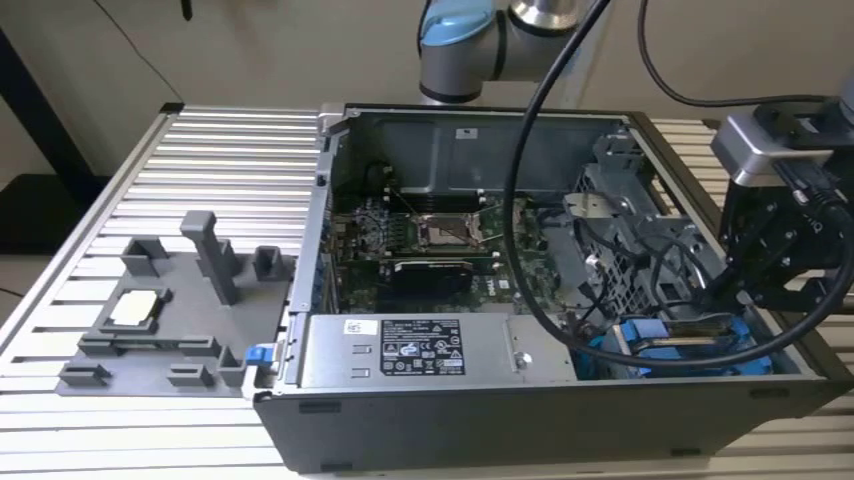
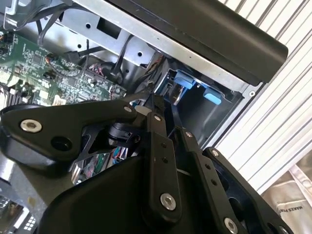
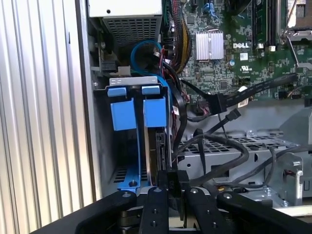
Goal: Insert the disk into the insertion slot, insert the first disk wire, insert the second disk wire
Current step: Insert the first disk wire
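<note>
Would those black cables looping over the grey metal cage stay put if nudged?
Probably not: the black cables loop loosely over the grey metal cage, so look floppy. Being thin, they're likely light and springy.

Bright, even light; soft shadows.

The gripper [image 2: 153, 100], a black bolted linkage in the foreground, points into the open computer case [image 2: 204, 34], close to several dark cables [image 2: 122, 58]. A green motherboard [image 2: 34, 53] lies on the case floor, and two bright blue tabs [image 2: 183, 80] sit in a recessed bay near the case corner. A ribbed metal table [image 2: 278, 107] lies outside the case wall, with a clear plastic bag [image 2: 292, 204] beyond its edge.
</note>
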Controlling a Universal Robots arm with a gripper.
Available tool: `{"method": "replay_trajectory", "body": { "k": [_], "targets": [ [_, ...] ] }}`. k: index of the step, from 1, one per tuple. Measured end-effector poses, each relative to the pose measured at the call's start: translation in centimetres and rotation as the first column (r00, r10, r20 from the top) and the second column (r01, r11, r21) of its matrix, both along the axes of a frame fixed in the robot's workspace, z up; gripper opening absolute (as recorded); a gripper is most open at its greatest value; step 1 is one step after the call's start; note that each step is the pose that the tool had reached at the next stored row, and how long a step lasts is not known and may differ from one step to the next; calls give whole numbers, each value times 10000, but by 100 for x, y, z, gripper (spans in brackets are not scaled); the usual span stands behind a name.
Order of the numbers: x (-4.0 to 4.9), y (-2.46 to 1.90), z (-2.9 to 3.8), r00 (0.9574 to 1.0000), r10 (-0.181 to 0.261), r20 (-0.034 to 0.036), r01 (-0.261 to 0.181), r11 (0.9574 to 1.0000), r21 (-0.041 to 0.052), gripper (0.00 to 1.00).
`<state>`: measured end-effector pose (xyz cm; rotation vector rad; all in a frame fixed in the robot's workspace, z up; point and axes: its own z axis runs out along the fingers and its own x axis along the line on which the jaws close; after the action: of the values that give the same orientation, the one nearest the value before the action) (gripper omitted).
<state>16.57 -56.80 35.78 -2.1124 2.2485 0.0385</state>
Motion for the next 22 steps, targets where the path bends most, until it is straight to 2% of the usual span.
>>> {"method": "replay_trajectory", "body": {
  "k": [6,22],
  "targets": [
    [5,-5,-43,10000,-1,-43,1,10000,-1,19],
    [8,-24,-132,10000,-1,-58,1,10000,-2,19]
  ]
}}
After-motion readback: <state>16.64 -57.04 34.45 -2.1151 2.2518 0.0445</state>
